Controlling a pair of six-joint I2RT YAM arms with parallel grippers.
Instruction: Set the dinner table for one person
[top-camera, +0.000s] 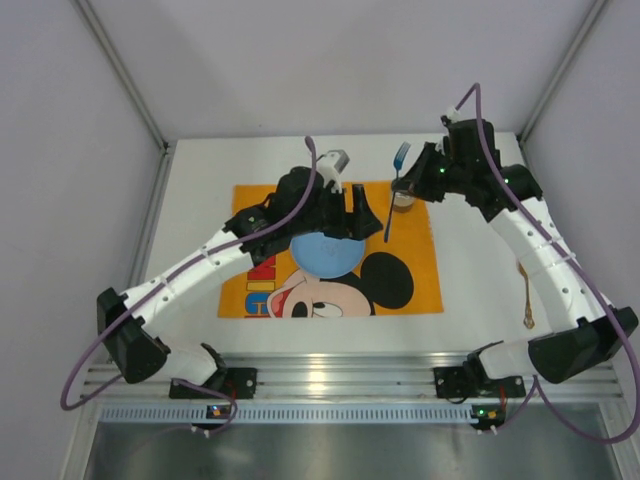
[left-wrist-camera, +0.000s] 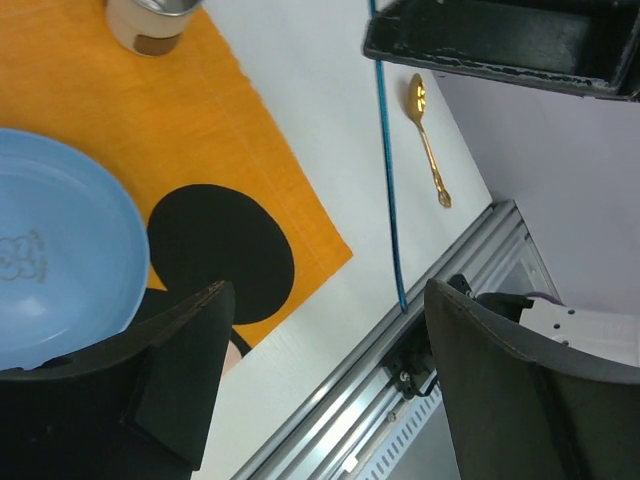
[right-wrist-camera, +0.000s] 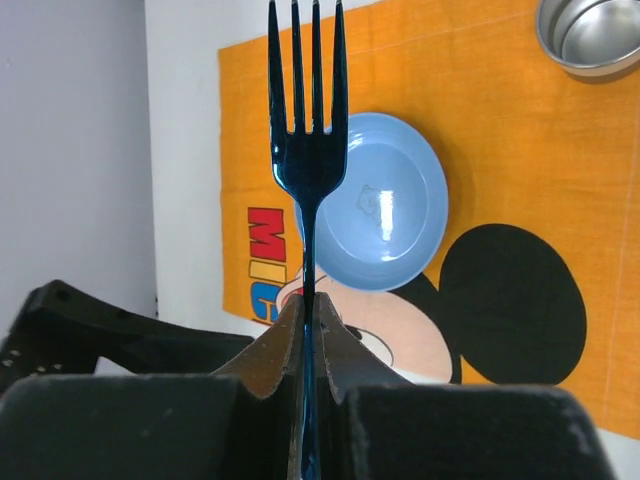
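Observation:
The white dinner table (top-camera: 200, 190) carries an orange Mickey Mouse placemat (top-camera: 420, 270). A light blue plate (top-camera: 325, 255) lies on the placemat, also seen in the right wrist view (right-wrist-camera: 385, 215). My right gripper (top-camera: 398, 188) is shut on a dark blue fork (top-camera: 402, 155) and holds it above the placemat's far right part, tines up and away (right-wrist-camera: 308, 130). My left gripper (top-camera: 350, 215) hovers open and empty over the plate's far edge (left-wrist-camera: 50, 270). A gold spoon (top-camera: 526, 295) lies on the bare table to the right.
A small metal cup (top-camera: 403, 200) (right-wrist-camera: 590, 35) stands on the placemat's far right part, just under the right gripper. The fork's handle (left-wrist-camera: 388, 180) hangs down between the cup and the plate. Grey walls close in the table's left, right and far sides.

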